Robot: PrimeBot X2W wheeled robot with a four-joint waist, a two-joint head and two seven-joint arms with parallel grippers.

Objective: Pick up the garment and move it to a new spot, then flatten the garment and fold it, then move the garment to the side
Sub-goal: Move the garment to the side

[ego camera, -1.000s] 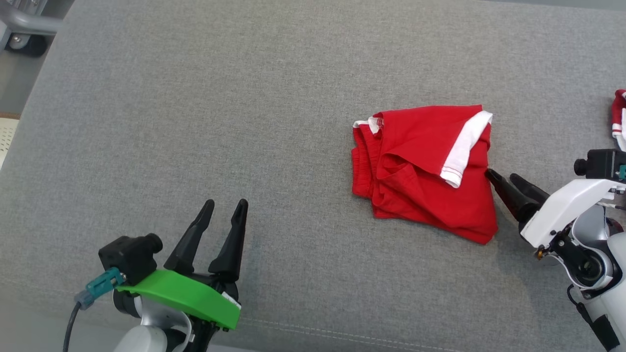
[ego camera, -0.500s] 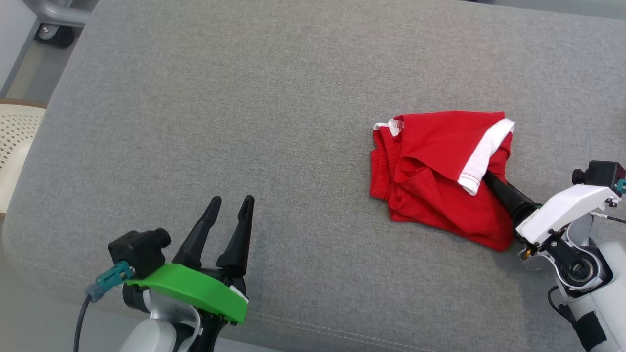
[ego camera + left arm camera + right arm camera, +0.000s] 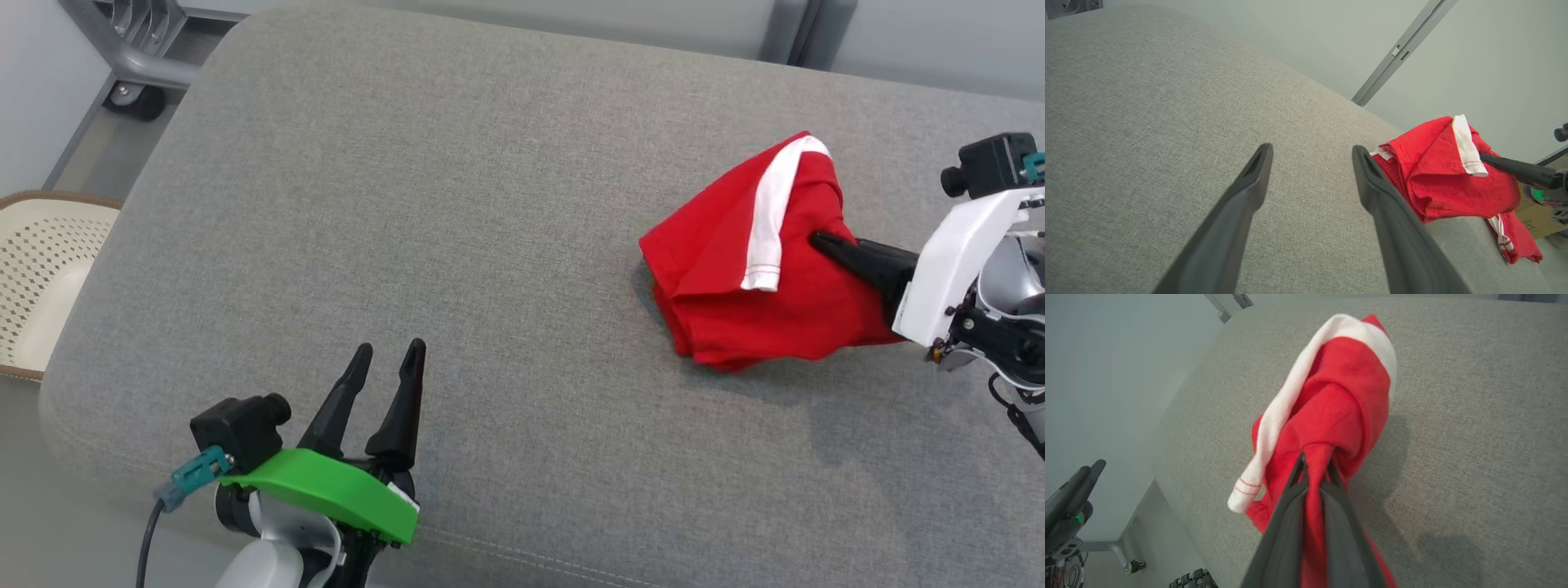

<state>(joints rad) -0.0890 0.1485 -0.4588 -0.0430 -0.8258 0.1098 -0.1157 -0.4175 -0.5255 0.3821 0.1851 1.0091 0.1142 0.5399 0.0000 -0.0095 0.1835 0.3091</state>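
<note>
Clamping the garment point(image 3: 718, 278), the right gripper point(image 3: 818, 239) has its two dark fingers drawn together on a pinch of red fabric; in the right wrist view a strip of cloth runs down between the fingers point(image 3: 1290, 506). Item: garment, red, with a white band point(image 3: 771, 204) edged in thin red stitching, folded into a layered bundle. Location: right part of the grey cushion point(image 3: 408, 204), well apart from the left arm. Condition: raised at the gripped side and peaked at the top, with a shadow on the cushion beneath it; the lower folds on the side away from the gripper lie at the cushion surface, though whether they rest on it cannot be told. Item: left gripper point(image 3: 390, 347), green-shelled wrist, fingers spread apart with nothing between them, poised over the near left part of the cushion, tips pointing away from the robot. Item: second red cloth point(image 3: 1515, 245) with white striping, seen in the left wrist view at the cushion's edge beyond the garment, not touched by either gripper. Item: cream perforated basket point(image 3: 41, 269), beside the cushion's left end. Item: grey metal frame point(image 3: 122, 57) on a castor, on the floor past the cushion's far left corner.
</note>
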